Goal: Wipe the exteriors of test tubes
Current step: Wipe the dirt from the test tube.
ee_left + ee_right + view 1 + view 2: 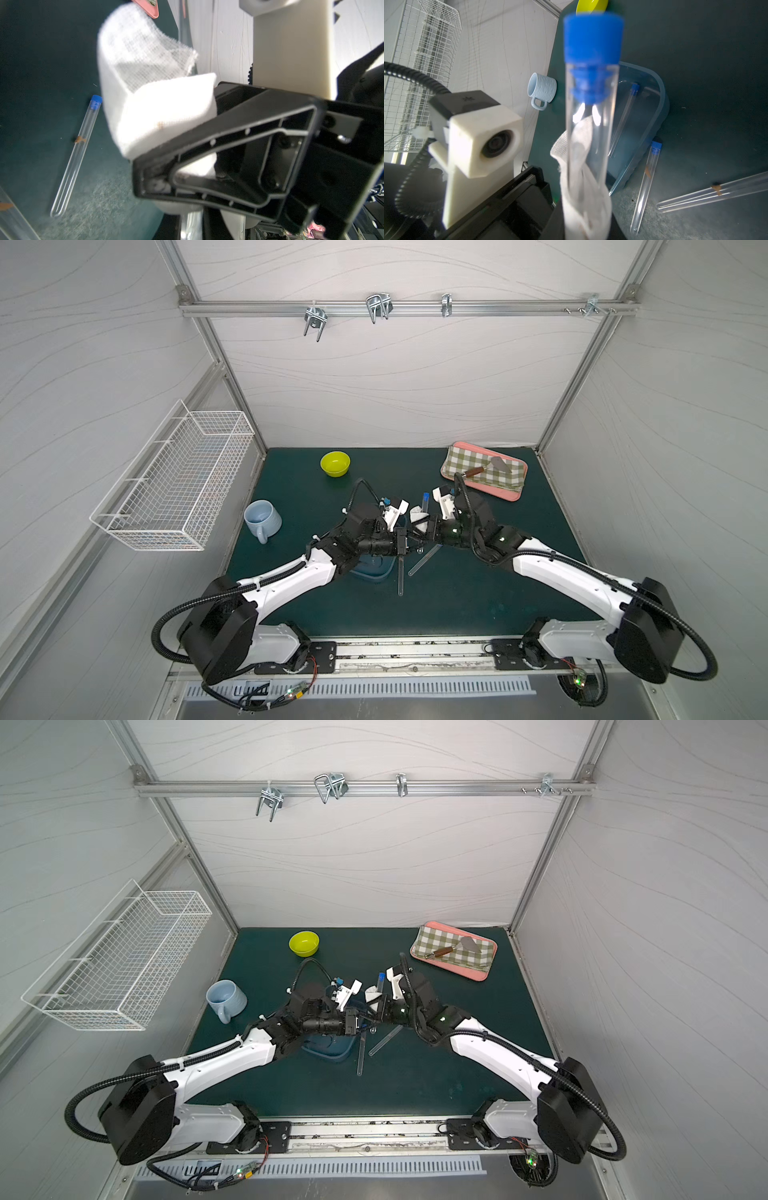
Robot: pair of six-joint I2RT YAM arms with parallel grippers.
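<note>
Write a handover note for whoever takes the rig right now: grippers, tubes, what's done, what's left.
Left gripper: shut on the white gauze.
Right gripper: shut on a capped test tube. The gauze is wrapped round its lower part, so this wipe looks under way.
On the mat: a marked tube and a second marked tube, both showing orange marks, apparently unwiped.
In the clear blue bin: a fourth tube, no marks visible, probably done.
Left to do: finish the held one, then the two on the mat.
</note>
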